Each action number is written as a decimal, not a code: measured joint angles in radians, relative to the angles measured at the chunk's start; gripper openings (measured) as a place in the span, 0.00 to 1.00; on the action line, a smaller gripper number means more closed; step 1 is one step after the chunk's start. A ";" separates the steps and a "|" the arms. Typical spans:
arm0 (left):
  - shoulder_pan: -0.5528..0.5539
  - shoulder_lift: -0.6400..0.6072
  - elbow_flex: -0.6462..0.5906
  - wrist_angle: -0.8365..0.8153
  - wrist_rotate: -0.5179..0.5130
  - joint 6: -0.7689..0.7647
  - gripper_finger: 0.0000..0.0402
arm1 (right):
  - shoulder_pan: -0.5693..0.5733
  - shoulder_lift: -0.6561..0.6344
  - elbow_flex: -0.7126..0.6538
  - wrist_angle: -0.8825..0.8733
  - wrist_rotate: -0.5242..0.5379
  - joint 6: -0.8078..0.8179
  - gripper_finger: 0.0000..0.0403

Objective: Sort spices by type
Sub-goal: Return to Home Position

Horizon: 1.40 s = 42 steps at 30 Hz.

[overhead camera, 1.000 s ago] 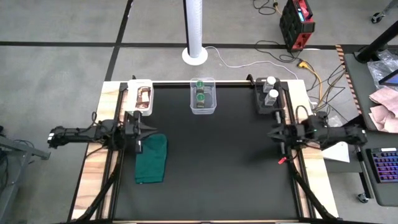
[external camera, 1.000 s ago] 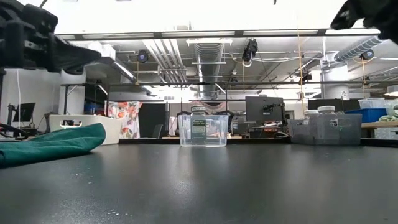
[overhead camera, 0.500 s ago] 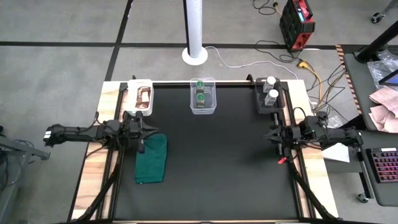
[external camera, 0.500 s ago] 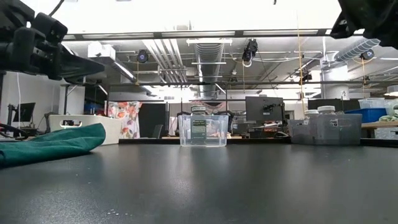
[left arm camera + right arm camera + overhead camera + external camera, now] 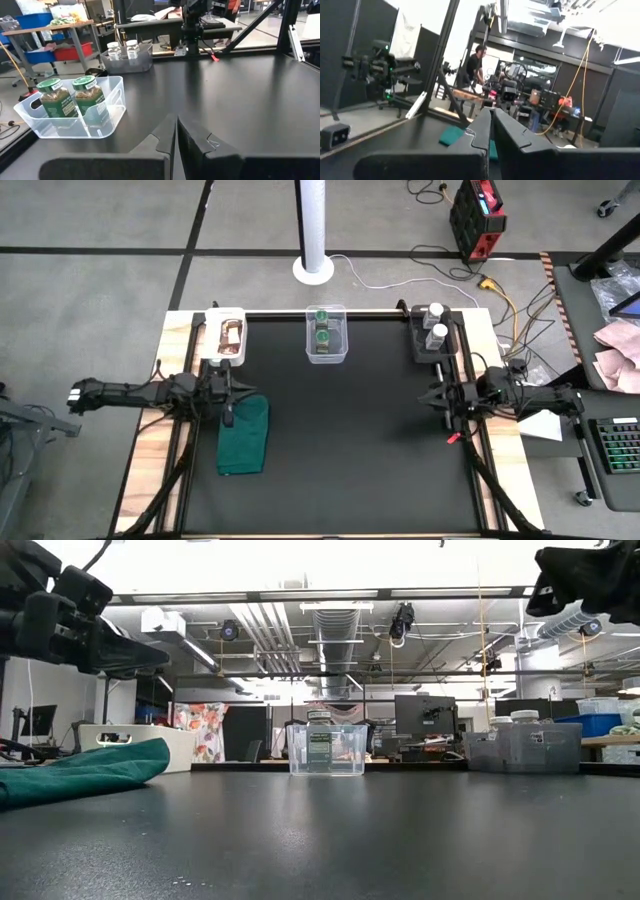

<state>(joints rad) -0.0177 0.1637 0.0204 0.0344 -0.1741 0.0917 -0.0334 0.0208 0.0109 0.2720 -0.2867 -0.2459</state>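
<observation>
Left fingers (image 5: 162, 143) pressed together, holding nothing. Right fingers (image 5: 481, 133) same. Green-lidded jars (image 5: 89, 98) in clear box (image 5: 113, 116), ahead of left fingers. Orange packets (image 5: 232, 338) in white bin (image 5: 226, 310) near left fingers. White-lidded jars (image 5: 437, 333) in dark bin (image 5: 418, 351) near right fingers.

jar labels unreadable, no legible text
</observation>
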 joint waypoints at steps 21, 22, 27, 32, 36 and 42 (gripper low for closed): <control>0.000 0.026 0.001 0.003 0.000 0.000 0.01 | 0.000 0.002 0.000 -0.006 -0.001 0.273 0.03; 0.000 0.026 0.001 0.003 0.000 0.000 0.01 | 0.000 0.002 0.000 -0.006 -0.001 0.274 0.03; 0.000 0.026 0.001 0.003 0.000 0.000 0.01 | 0.000 0.002 0.000 -0.006 -0.001 0.274 0.03; 0.000 0.026 0.001 0.003 0.000 0.000 0.01 | 0.000 0.002 0.000 -0.006 -0.001 0.273 0.03; 0.000 0.026 0.002 0.003 0.000 0.000 0.01 | 0.000 0.002 0.001 -0.006 -0.001 0.273 0.03; 0.000 0.026 0.002 0.003 0.000 0.000 0.01 | 0.000 0.002 0.001 -0.006 -0.001 0.273 0.03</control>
<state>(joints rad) -0.0177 0.1902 0.0219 0.0372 -0.1738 0.0917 -0.0334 0.0231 0.0116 0.2657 -0.2874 0.0269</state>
